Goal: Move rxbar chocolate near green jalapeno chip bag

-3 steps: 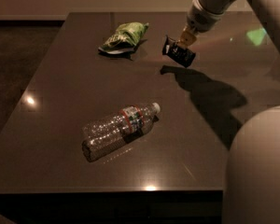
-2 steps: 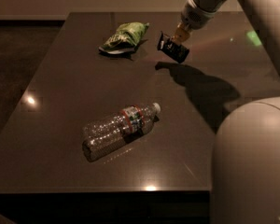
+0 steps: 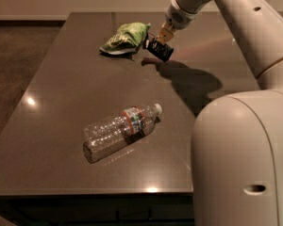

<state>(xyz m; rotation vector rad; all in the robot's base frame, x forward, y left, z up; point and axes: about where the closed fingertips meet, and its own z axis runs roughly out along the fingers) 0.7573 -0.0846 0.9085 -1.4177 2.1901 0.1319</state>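
The green jalapeno chip bag lies wrinkled at the far middle of the dark table. My gripper hangs just right of the bag, starting to open around the rxbar chocolate, a small black wrapper with white lettering. The bar is held tilted a little above the table, its near end close to the bag's right edge. Its shadow falls on the table just below and to the right.
A clear plastic bottle with a red-and-green label lies on its side near the table's front middle. My arm and base fill the right side of the view. The table's front edge runs along the bottom.
My gripper has carried the rxbar chocolate to the left, from right of the bag to close beside its right edge. The bag and bottle have not moved.
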